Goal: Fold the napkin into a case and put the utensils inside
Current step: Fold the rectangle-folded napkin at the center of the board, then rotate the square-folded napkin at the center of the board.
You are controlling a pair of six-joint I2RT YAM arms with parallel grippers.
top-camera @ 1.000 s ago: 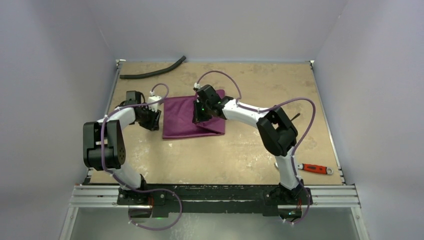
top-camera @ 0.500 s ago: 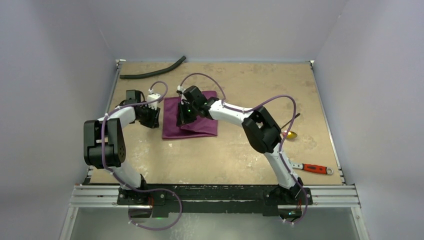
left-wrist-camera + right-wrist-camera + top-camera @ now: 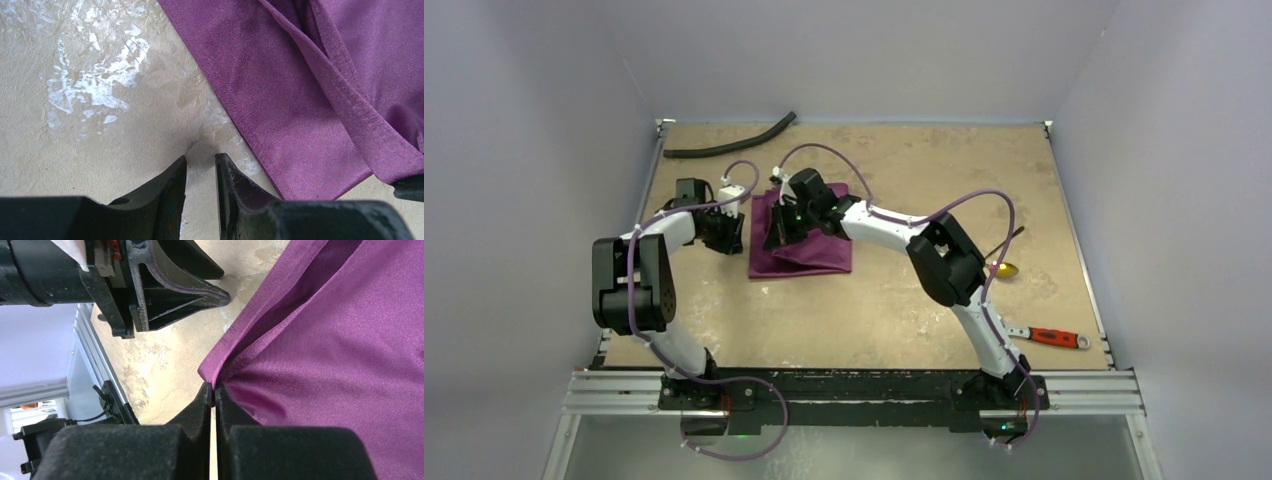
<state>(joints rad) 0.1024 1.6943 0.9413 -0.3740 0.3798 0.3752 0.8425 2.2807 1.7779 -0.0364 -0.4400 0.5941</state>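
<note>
Top view: the napkin (image 3: 814,255) is seen partly folded on the counter (image 3: 904,310), left of centre, w/ the right claw (image 3: 776,230) set over its left side. The left claw (image 3: 732,236) is held just beside the cloth's left edge. The spoon (image 3: 1005,268) is seen well apart at right; the fork can't be made out.

Left wrist: the left claw is seen only a crack open, nothing held, over bare counter next to the napkin's corner.

Right wrist: the right claw is clamped tight on the hem of a lifted layer, the left claw close ahead.

Risks, as judged: only the hem is gripped, so the thin shiny cloth could be pulled free. The lower layer isn't pinned, so the whole napkin may be dragged & the fold laid skewed. The claws could also be knocked together.
</note>
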